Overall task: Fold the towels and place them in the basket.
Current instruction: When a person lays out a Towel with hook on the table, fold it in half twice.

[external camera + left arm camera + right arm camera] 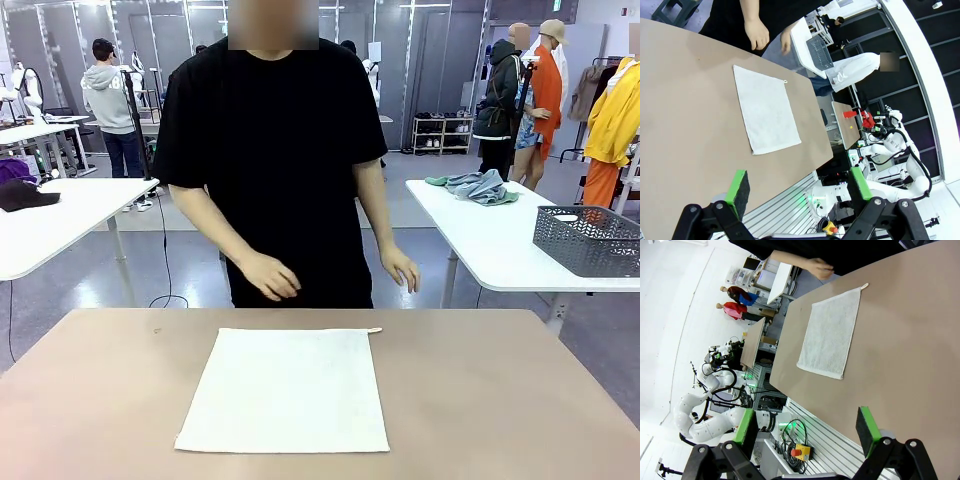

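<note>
A cream-white towel (287, 390) lies flat and unfolded in the middle of the brown table (500, 400), its small corner loop at the far right corner. It also shows in the left wrist view as the same towel (765, 109) and in the right wrist view (831, 334). The dark grey lattice basket (590, 240) stands on a white table behind, at the right. My left gripper (800, 187) hangs open high above the table's near edge. My right gripper (807, 427) is open too, well clear of the towel. The person's hands (268, 276) hover just past the far edge.
A person in a black shirt (270, 150) stands at the far side of the table. White side tables (60, 215) stand left and right behind; the right one carries a heap of grey-green clothes (480, 186).
</note>
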### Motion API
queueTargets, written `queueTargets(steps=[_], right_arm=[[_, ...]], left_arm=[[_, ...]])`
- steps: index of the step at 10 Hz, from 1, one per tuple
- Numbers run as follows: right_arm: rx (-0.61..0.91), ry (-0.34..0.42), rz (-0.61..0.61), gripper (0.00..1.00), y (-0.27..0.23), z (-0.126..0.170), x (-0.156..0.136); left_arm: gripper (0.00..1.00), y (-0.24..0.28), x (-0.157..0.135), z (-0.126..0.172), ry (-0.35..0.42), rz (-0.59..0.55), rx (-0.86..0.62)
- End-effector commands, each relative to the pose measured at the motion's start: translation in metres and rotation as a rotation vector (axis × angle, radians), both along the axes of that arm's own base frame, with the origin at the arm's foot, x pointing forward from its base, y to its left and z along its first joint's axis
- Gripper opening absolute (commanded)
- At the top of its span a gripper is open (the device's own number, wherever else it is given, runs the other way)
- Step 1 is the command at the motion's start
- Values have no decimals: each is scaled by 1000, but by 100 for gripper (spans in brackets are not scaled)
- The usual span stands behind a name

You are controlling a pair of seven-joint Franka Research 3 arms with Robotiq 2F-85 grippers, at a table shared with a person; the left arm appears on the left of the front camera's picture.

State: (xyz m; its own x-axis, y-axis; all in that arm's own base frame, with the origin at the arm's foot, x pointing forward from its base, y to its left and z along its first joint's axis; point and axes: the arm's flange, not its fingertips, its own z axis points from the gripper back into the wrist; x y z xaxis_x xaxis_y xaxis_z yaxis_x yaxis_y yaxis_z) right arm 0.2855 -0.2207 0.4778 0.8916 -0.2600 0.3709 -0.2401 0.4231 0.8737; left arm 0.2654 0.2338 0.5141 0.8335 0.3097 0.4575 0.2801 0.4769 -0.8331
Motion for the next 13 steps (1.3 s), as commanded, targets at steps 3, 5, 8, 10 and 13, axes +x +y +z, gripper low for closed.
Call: queueTargets(steps=[3,5,8,10,13], right_arm=[[5,-25,8,100,-1,1,1],[-70,-72,28,100,4,13,-2],[-409,-261,288,100,68,75,2],[-588,-351,443,100,131,94,11],[-859,-484,664,100,234,93,15]], left_arm=[[100,1,-1,2,-23,-12,-3],[100,-8,0,12,-33,-50,120],[100,-75,34,69,-75,-277,570],[100,-130,59,82,-101,-465,818],[100,-219,82,68,-211,-768,1021]])
